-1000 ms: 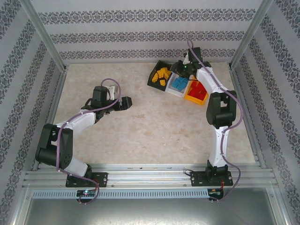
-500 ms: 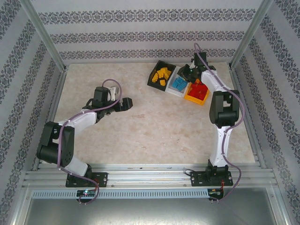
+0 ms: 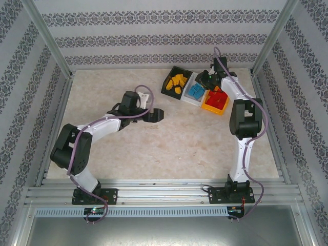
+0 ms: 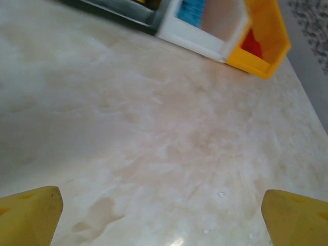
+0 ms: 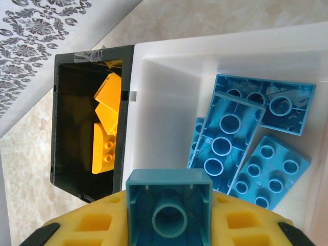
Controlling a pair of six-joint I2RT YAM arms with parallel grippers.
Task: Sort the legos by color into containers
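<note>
While your right claw (image 3: pixel 206 79) pinches one blue lego (image 5: pixel 169 202) above the white bin (image 5: pixel 169 87), yellow legos (image 5: pixel 105 128) fill the black bin (image 5: pixel 66 169), red legos (image 3: pixel 218 97) the orange bin (image 4: pixel 266 36), and your left claw (image 3: pixel 156 115) hangs spread over the tabletop (image 3: pixel 169 143), so sorting looks nearly done.

One black bin (image 5: pixel 87 56), one white bin (image 5: pixel 169 102), one orange bin (image 4: pixel 271 31): three in all. Four blue bricks (image 5: pixel 225 138) in the white, a fifth blue brick (image 5: pixel 169 205) above; at least three yellow bricks (image 5: pixel 105 148) in the black; red bricks (image 3: pixel 217 97) too small to count
</note>
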